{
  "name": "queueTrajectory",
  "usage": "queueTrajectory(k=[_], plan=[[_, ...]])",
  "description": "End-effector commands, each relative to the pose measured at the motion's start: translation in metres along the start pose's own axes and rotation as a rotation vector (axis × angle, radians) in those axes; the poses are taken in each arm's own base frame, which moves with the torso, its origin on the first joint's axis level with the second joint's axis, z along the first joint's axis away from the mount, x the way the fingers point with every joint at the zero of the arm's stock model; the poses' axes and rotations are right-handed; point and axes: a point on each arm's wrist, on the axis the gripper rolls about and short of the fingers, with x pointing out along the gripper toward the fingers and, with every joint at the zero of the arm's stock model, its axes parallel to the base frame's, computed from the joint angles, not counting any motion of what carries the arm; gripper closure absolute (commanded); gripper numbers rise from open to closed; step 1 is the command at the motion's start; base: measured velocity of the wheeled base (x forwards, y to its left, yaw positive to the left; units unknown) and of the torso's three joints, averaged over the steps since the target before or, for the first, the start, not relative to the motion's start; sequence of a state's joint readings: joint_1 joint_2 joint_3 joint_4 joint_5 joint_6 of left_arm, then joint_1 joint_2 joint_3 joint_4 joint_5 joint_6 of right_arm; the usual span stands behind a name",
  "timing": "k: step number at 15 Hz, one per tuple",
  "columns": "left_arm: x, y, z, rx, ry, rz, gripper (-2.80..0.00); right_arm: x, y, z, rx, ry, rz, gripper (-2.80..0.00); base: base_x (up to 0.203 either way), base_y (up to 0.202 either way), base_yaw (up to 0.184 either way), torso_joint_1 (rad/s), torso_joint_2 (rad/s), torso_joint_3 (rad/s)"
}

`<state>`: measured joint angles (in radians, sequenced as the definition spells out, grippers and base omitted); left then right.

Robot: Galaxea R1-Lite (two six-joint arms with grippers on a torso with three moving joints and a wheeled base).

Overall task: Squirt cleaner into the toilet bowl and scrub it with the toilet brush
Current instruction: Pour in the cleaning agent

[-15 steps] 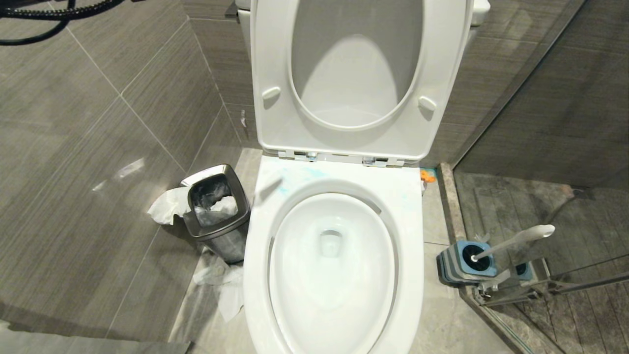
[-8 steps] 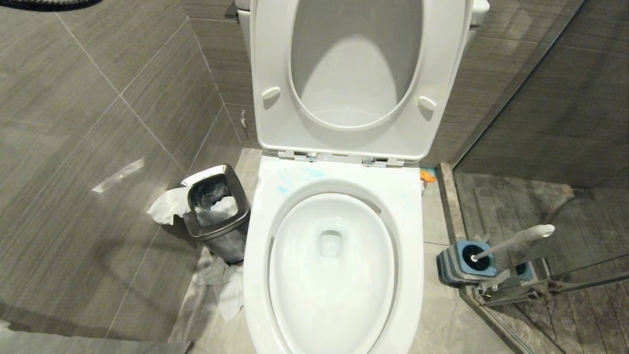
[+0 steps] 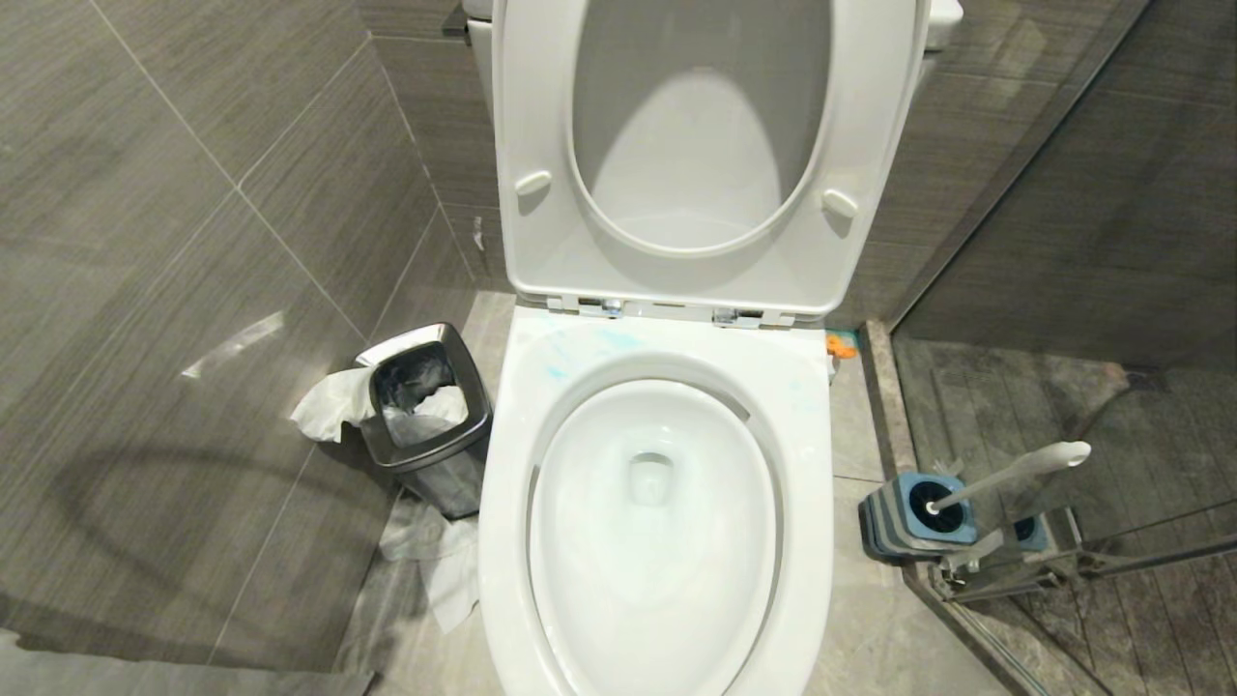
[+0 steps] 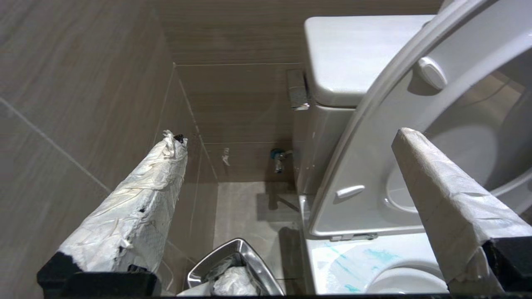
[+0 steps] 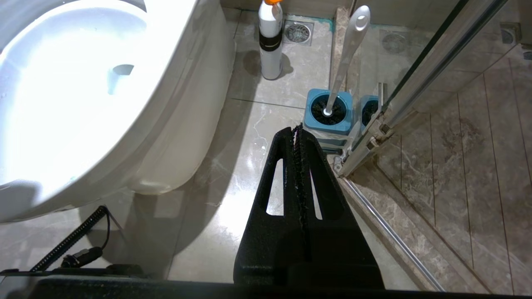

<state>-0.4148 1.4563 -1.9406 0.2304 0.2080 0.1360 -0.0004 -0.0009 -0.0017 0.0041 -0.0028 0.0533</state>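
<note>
The white toilet bowl (image 3: 503, 541) stands open, its seat and lid (image 3: 676, 280) raised. Pale blue cleaner (image 3: 580, 346) streaks the back left of the rim, and the same cleaner (image 4: 374, 255) shows in the left wrist view. The toilet brush (image 3: 1015, 469) leans in its blue holder (image 3: 894, 527) on the floor to the right. My left gripper (image 4: 289, 137) hangs open and empty above the bin, left of the toilet, its fingers (image 4: 137, 207) wrapped in white paper. My right gripper (image 5: 297, 128) is shut on nothing, high over the floor, short of the brush (image 5: 349, 45).
A chrome waste bin (image 3: 425, 416) stuffed with paper stands left of the bowl, with more paper on the floor (image 3: 445, 570). A white bottle (image 5: 270, 41) with an orange cap stands behind the holder. A glass shower door and its rail (image 3: 1063, 570) close off the right.
A black cable at the head view's top left has gone out of the picture, and the shadow on the rim's back left is gone. Toilet, brush and bin have not moved.
</note>
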Motion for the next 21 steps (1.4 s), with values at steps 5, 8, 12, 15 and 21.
queueTrajectory(k=[5,8,12,15,21], plan=[[0.000,0.001,0.001,0.000,-0.005,0.014,0.00,0.000,0.000,0.000,0.000,0.001,-0.001,0.00,0.000,0.000,0.000,0.000,0.00,0.000],[-0.001,0.001,0.002,-0.002,-0.014,0.017,0.00,0.000,0.000,0.000,0.000,0.001,0.000,0.00,0.000,0.000,0.000,0.000,0.00,0.000],[-0.018,0.007,0.021,0.008,-0.129,0.034,0.00,0.000,0.000,0.000,0.000,0.001,0.000,0.00,0.000,0.000,0.000,0.000,0.00,0.000],[-0.046,0.015,0.038,0.028,-0.195,0.048,0.00,0.000,0.000,0.000,0.000,0.001,-0.001,0.00,0.000,0.000,0.000,0.000,0.00,0.000],[-0.081,0.024,0.054,0.028,-0.264,0.062,0.00,0.000,0.000,0.000,0.000,0.000,-0.001,0.00,0.000,0.000,0.000,0.000,0.00,0.000]])
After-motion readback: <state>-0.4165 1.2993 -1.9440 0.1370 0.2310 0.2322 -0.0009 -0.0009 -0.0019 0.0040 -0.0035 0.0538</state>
